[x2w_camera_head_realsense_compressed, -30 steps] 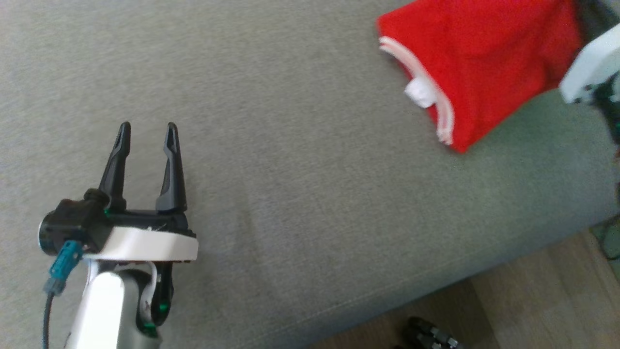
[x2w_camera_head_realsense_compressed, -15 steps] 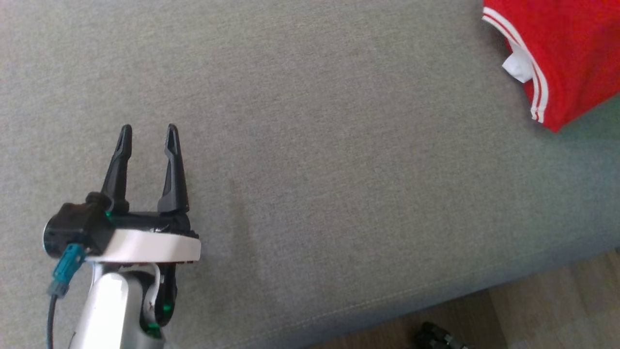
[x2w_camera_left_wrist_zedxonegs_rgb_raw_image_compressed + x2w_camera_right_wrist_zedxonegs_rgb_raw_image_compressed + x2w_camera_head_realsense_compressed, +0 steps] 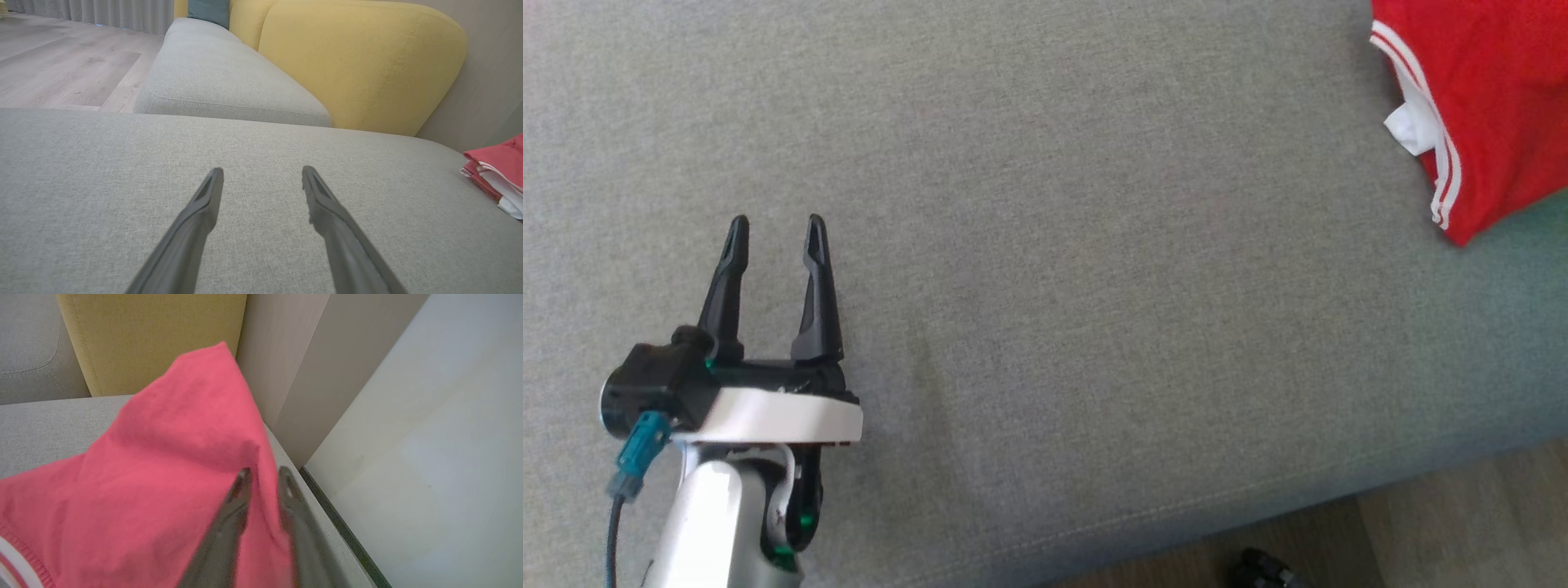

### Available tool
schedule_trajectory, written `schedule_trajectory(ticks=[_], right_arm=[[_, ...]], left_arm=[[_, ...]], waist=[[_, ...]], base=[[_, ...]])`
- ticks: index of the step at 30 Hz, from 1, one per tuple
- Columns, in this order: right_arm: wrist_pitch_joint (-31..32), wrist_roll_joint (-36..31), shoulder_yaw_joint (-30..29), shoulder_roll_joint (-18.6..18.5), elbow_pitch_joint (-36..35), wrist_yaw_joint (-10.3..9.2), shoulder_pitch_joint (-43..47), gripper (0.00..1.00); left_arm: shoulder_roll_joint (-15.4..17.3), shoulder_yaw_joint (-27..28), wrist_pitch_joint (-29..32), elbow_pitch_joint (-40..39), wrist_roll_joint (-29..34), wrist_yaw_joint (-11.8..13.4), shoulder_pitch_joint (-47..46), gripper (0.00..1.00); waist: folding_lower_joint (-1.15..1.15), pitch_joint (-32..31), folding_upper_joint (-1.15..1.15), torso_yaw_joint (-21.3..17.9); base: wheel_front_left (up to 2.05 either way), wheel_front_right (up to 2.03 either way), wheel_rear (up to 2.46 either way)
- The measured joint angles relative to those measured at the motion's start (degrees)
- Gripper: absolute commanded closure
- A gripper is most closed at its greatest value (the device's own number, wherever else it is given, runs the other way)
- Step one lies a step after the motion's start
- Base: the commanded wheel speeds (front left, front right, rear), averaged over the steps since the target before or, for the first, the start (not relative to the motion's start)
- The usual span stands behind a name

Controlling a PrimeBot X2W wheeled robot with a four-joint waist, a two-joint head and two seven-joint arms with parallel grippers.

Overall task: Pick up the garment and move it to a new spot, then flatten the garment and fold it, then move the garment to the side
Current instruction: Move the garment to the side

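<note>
Red cloth is sitting at the far right corner of the grey sofa seat (image 3: 1045, 245) — this is the folded garment (image 3: 1494, 98). You are looking at its neckline edge, where white striped trim (image 3: 1447, 175) is running along the fold.

The right gripper (image 3: 264, 473) is pinching a raised fold of the garment. Its two fingers are standing close together with cloth passing between them, and the fabric is tenting up around the tips. Treat this as the set-down at the side spot, next to the yellow backrest (image 3: 151, 339); the grip is probably preventing the stack from spreading.

The left gripper (image 3: 776, 222) is hovering over bare cushion, well apart from the garment, with its fingers spread and holding nothing — this is leaving the fold undisturbed.

A white tag (image 3: 1409, 131) is sticking out at the collar. No writing on it is readable, and no brand mark is showing.
</note>
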Motion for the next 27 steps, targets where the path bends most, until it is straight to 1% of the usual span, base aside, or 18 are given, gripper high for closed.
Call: schedule_trajectory(ticks=[7, 12, 20, 24, 27], right_arm=[[-1.99, -2.66, -0.51, 1.40, 0.97, 0.00, -1.31, 0.00], [-3.02, -2.71, 1.22, 1.86, 1.60, 0.00, -1.32, 0.00], [-5.90, 0.62, 7.51, 4.15, 0.74, 0.00, -0.88, 0.00], [-8.12, 3.43, 11.60, 5.55, -1.64, 0.00, -0.12, 0.00], [-9.82, 6.13, 14.34, 7.25, -3.77, 0.00, 2.50, 0.00]], left_arm=[[0.13, -0.04, -0.05, 0.40, 0.00, 0.05, 0.05, 0.00], [0.14, -0.22, -0.05, 0.68, -0.01, 0.20, 0.14, 0.00], [0.13, -0.11, -0.08, 1.82, -1.22, 0.63, 0.40, 0.00], [-0.16, 0.11, -0.13, 3.36, -2.44, 1.25, 0.56, 0.00], [-0.45, 0.27, -0.13, 4.72, -3.27, 1.91, 1.54, 0.00]], waist=[[0.00, -0.88, 0.00, -0.10], [0.00, -1.95, 0.00, -0.40], [0.00, -5.30, 0.00, -0.49], [0.00, -7.74, 0.00, -0.11], [0.00, -9.78, 0.00, 0.45]], base=[[0.00, 0.00, 0.00], [0.00, 0.00, 0.00], [0.00, 0.00, 0.00], [0.00, 0.00, 0.00], [0.00, 0.00, 0.00]])
